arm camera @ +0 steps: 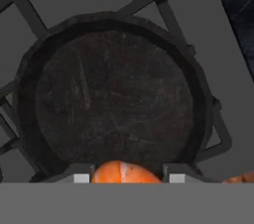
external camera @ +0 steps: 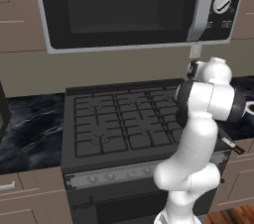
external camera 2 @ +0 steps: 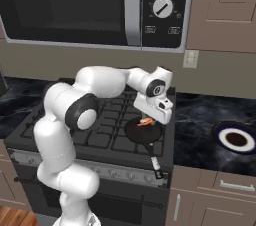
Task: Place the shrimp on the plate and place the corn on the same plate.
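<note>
My gripper [external camera 2: 146,119] hangs just above the black frying pan [external camera 2: 145,134] on the stove's front right burner. Its fingers are shut on the shrimp [external camera 2: 146,121], a small curled orange piece. In the hand view the shrimp [arm camera: 124,172] sits between the two finger tips [arm camera: 82,178] at the bottom, with the pan's bare dark floor [arm camera: 114,99] above it. The plate [external camera 2: 218,132], navy-rimmed with a white ring and a dark centre, lies on the dark counter right of the stove. The corn is out of view. A small orange sliver [arm camera: 243,177] at the hand view's edge is too cut off to name.
The pan's handle [external camera 2: 155,161] sticks out over the stove's front edge toward me. Black burner grates [external camera: 124,119] cover the stove top. A microwave [external camera 2: 100,5] hangs low above the stove. Dark marble counter [external camera 2: 200,120] lies between the pan and the plate.
</note>
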